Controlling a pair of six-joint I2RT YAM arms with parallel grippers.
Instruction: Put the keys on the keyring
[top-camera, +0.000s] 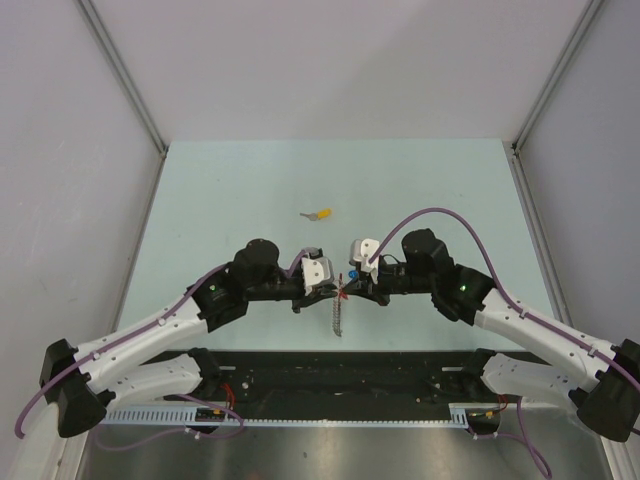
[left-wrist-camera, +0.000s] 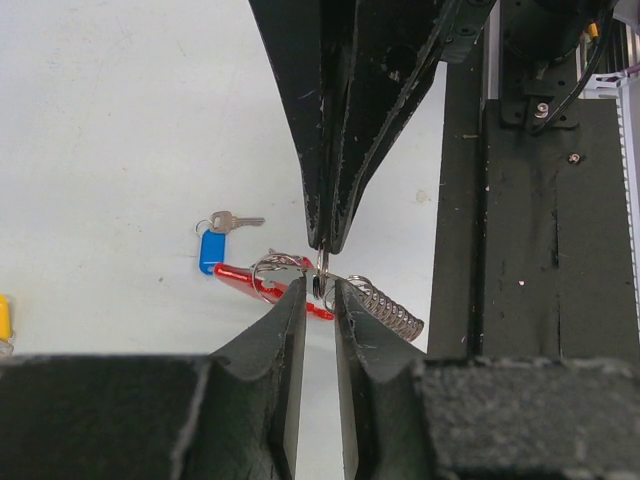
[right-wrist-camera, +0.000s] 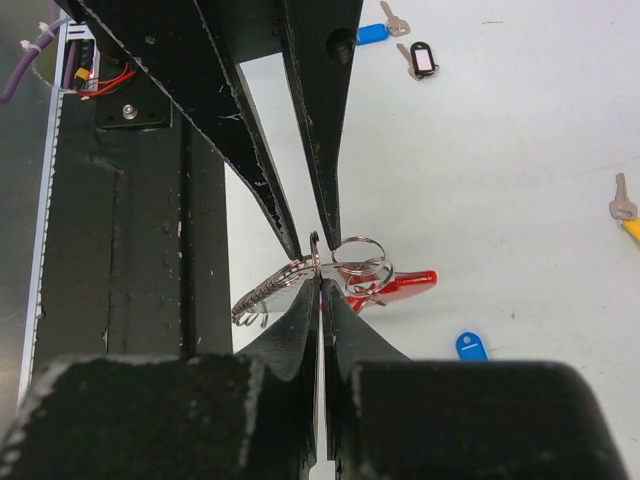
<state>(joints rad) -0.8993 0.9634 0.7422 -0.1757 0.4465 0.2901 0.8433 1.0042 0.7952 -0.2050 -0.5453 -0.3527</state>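
The keyring (top-camera: 338, 308) hangs between my two grippers well above the table: silver rings, a coiled chain (left-wrist-camera: 392, 310) and a red tag (left-wrist-camera: 238, 277). My right gripper (right-wrist-camera: 320, 278) is shut on one ring of the keyring (right-wrist-camera: 355, 262); it comes in from the top of the left wrist view (left-wrist-camera: 323, 245). My left gripper (left-wrist-camera: 320, 290) is narrowly open, its tips either side of a ring seen edge-on. A blue-capped key (left-wrist-camera: 210, 248) lies beside the red tag. The yellow-capped key (top-camera: 322, 214) lies farther back.
Another blue-capped key (right-wrist-camera: 372, 33) and a small black loop tag (right-wrist-camera: 424, 58) lie on the pale table (top-camera: 420, 190). A blue cap (right-wrist-camera: 472, 345) lies near the red tag. The black base rail (top-camera: 340, 375) runs along the near edge.
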